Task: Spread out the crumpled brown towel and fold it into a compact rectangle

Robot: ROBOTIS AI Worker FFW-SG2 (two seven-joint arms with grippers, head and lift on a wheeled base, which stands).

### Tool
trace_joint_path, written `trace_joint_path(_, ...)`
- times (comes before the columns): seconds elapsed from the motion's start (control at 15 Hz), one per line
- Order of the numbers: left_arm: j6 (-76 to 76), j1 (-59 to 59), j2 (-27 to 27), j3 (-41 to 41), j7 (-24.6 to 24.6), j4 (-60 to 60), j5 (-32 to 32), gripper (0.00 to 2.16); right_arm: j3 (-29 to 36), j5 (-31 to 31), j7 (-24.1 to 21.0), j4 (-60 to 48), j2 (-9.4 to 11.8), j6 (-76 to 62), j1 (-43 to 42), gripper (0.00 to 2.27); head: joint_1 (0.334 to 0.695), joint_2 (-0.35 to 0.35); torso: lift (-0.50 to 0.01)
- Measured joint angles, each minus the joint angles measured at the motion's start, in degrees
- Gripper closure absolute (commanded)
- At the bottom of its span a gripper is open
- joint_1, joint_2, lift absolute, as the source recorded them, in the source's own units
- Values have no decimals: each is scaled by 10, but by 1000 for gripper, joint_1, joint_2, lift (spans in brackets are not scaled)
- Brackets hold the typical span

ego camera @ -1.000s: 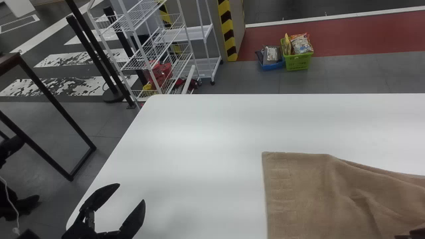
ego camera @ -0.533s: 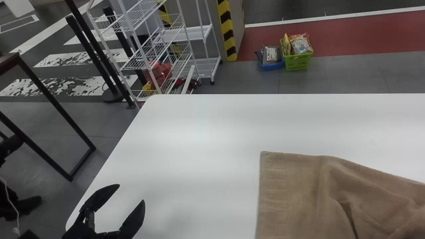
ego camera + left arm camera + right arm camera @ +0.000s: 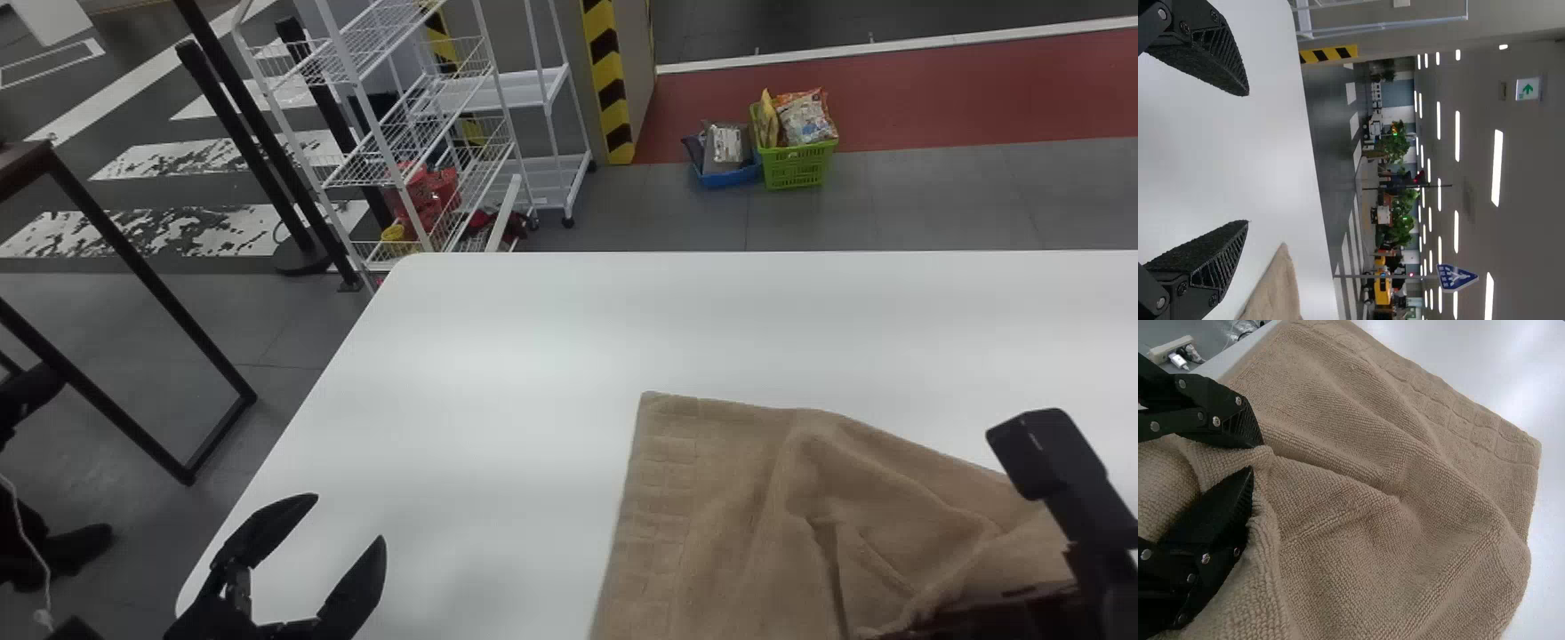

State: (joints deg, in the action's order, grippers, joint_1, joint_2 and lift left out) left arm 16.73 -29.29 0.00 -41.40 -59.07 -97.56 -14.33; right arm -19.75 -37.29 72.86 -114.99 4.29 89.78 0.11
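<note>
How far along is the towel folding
Spreading looks partly done: the brown towel has its banded edge fairly flat. In hand: the right gripper pinches a bunched part. Left, it seems: smoothing the creases, then folding it into a rectangle.

Indoor hall: crosswalk (image 3: 204,158), ceiling lights (image 3: 1497,167)

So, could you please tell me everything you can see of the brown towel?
The brown, looped-pile cloth towel has a patterned band of squares along one edge. It lies partly spread on the white table, that edge fairly flat, the rest rumpled, creases gathering toward the black right gripper, whose fingers pinch it.
</note>
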Motion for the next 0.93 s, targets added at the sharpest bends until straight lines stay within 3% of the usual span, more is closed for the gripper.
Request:
trace_joint_path(0.2,0,0,0,0,0,-1,0,137,2,28,-26,36,-33,-9,-28,697,695,350,-127)
trace_joint_path(0.33,0,0,0,0,-1,-1,0,137,4,51,-39,42,-41,-15,-38,677,695,350,-127)
trace_joint_path(0.47,0,0,0,0,-2,-1,0,137,6,62,-42,42,-43,-15,-42,83,695,350,-127)
trace_joint_path(0.53,1,0,0,0,-3,-1,0,137,10,67,-43,39,-43,-14,-42,12,695,350,-127)
trace_joint_path(0.73,11,0,0,1,-17,0,0,137,41,109,-41,3,-43,-11,-25,33,695,350,-127)
trace_joint_path(0.93,44,-1,0,4,-57,0,4,140,114,142,17,-68,-38,-4,-4,73,695,350,-127)
